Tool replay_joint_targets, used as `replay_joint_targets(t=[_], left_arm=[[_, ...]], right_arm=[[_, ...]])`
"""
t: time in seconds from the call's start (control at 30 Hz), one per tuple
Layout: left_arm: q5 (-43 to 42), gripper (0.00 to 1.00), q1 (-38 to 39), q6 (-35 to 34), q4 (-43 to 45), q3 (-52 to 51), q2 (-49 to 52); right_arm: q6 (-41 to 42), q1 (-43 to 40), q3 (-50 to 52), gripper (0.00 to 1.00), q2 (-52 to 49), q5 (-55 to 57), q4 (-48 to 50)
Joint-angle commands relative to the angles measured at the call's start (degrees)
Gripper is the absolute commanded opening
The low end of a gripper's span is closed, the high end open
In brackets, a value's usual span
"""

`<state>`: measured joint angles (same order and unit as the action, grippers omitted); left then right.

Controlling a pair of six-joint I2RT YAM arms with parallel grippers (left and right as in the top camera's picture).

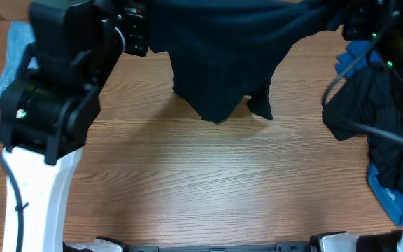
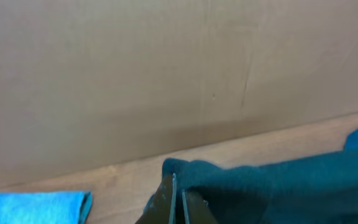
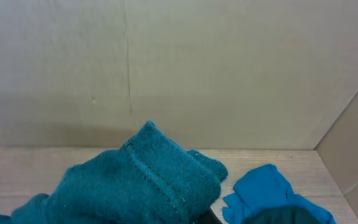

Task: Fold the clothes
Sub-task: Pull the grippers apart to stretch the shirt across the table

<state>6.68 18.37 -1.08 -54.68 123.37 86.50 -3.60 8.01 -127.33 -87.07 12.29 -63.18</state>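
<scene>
Hanging limp over the far wood-grain table (image 1: 187,182), dark navy knit shirt (image 1: 222,49) sags in soft folds; left gripper (image 2: 178,202) and right gripper (image 1: 354,22) each pinched tight on its edge.

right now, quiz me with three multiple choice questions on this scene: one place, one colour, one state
1. Where does the heap of spare clothes lie?
A) right side of the table
B) centre
C) left side
2. What colour is the lifted shirt?
A) red
B) dark navy
C) white
3. How is the left gripper?
A) wide open
B) out of view
C) shut on the shirt
Answers: 1 A, the overhead view shows it at the right; 2 B, the cloth is dark throughout; 3 C, it pinches the cloth's edge.
</scene>
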Motion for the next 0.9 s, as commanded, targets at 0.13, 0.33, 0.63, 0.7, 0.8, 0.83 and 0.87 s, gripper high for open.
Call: replay_joint_targets(t=[0.13,0.33,0.63,0.7,0.8,0.83,0.87], left_arm=[[-0.6,0.04,-0.1,-3.8,-11.3,9.1,-0.5],[-3.7,0.04,-0.1,-7.8,-16.6,9.2,-0.8],[-7.0,0.04,0.2,-14.5,-22.6,13.5,-5.2],[-7.0,0.04,0.4,-14.8,-23.0,13.5,-6.9],[-7.9,0.04,1.3,-15.5,-23.4,13.5,-9.1],[-7.7,0.04,1.3,-15.4,-23.6,13.5,-9.2],[-7.7,0.04,1.3,-15.4,-23.5,13.5,-8.7]], right_arm=[[5.0,-0.4,-1.4,0.04,5.0,0.9,-4.4],[7.3,-0.4,-1.4,0.04,5.1,-2.5,-9.6],[10.4,-0.4,-1.4,0.04,11.8,-5.1,-13.2],[11.1,-0.4,-1.4,0.04,13.5,-5.2,-13.5],[11.2,-0.4,-1.4,0.04,16.2,-5.8,-13.5],[11.3,-0.4,-1.4,0.04,16.4,-6.0,-13.5],[11.3,-0.4,-1.4,0.04,16.3,-6.0,-13.5]])
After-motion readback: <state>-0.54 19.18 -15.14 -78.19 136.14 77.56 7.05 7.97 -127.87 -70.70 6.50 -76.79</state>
